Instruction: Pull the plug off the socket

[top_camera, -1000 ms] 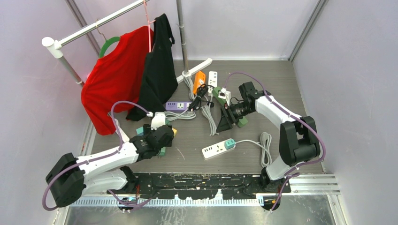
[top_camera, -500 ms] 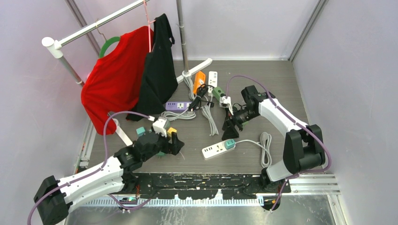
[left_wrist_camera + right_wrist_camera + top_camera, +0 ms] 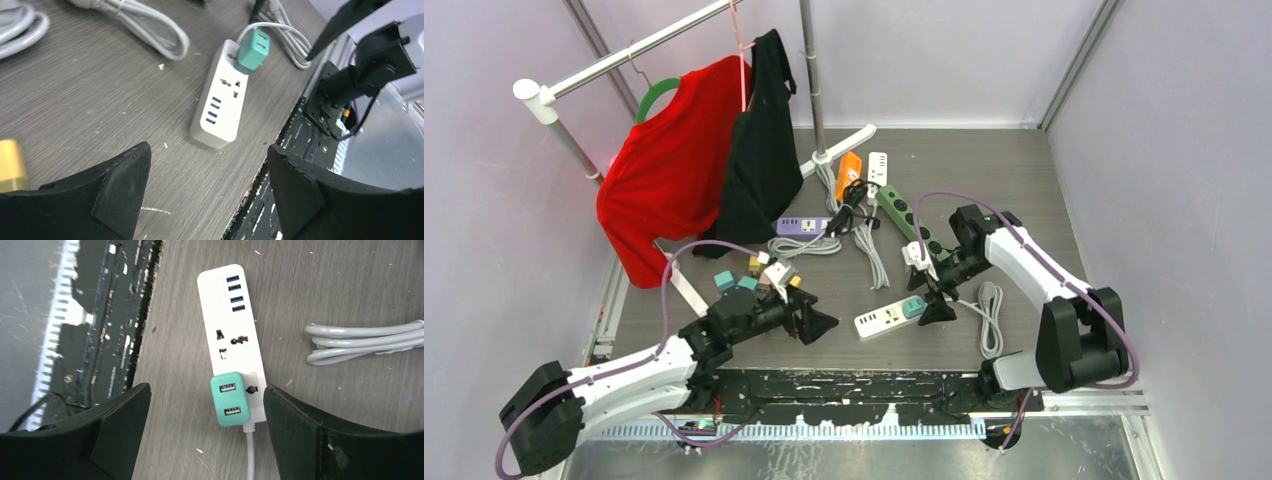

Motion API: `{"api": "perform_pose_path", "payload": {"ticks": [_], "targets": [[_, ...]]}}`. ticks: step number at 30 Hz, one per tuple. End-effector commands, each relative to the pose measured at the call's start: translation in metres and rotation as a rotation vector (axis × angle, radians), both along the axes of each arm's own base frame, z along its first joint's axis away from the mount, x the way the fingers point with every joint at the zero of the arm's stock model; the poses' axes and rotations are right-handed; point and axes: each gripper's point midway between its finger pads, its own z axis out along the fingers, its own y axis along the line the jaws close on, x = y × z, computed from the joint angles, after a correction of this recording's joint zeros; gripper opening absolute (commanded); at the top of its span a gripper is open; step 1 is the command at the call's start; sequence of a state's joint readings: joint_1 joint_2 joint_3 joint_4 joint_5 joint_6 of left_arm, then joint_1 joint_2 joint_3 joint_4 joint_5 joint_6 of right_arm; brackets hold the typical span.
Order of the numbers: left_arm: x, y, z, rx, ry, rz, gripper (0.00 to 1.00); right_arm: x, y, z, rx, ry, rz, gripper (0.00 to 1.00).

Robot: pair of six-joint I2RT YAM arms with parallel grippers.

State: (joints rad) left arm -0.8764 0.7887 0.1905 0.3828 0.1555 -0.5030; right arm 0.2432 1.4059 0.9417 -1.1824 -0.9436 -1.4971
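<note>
The teal plug (image 3: 229,398) is still sitting in the end of the white socket strip (image 3: 231,340), near the front edge of the bench (image 3: 1024,180), between your two arms.

A second ago your right pincer (image 3: 927,295) was working back by the green power strip (image 3: 911,220). Now it is hanging over the white strip, spread wide and grasping nothing, with the plug showing between its fingers but not touching them. Your left pincer (image 3: 812,318) is swinging in too. It has left the cluster of small coloured adapters (image 3: 749,278) and is now pointing at the strip's near end, released and empty.

Around the strip, a folded grey cable (image 3: 990,315) is lying just to the right, and looser grey cords (image 3: 871,250) are trailing behind. Further back are a purple strip (image 3: 804,226), an orange one (image 3: 848,172) and a white one (image 3: 877,167), well apart from your target. A red shirt (image 3: 669,165) and a black garment (image 3: 759,150) are hanging on the rack to the left.

The plug is a rounded cube with two slots on top. The strip is smooth white plastic with four blue ports, and the bench is grey wood-grain.
</note>
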Motion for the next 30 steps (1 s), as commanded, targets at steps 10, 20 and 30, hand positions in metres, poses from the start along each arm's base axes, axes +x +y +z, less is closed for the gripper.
{"api": "perform_pose_path", "payload": {"ticks": [10, 20, 30], "targets": [[-0.013, -0.070, 0.010, 0.184, -0.624, -0.338, 0.87, 0.017, -0.005, -0.014, -0.009, -0.258, 0.029, 0.88], [0.006, -0.104, -0.034, 0.211, -0.638, -0.329, 0.87, 0.012, -0.004, -0.024, -0.033, -0.269, 0.093, 0.87], [0.016, -0.107, -0.064, 0.252, -0.582, -0.295, 0.76, 0.015, 0.004, -0.040, -0.104, -0.260, 0.118, 0.70]]}}
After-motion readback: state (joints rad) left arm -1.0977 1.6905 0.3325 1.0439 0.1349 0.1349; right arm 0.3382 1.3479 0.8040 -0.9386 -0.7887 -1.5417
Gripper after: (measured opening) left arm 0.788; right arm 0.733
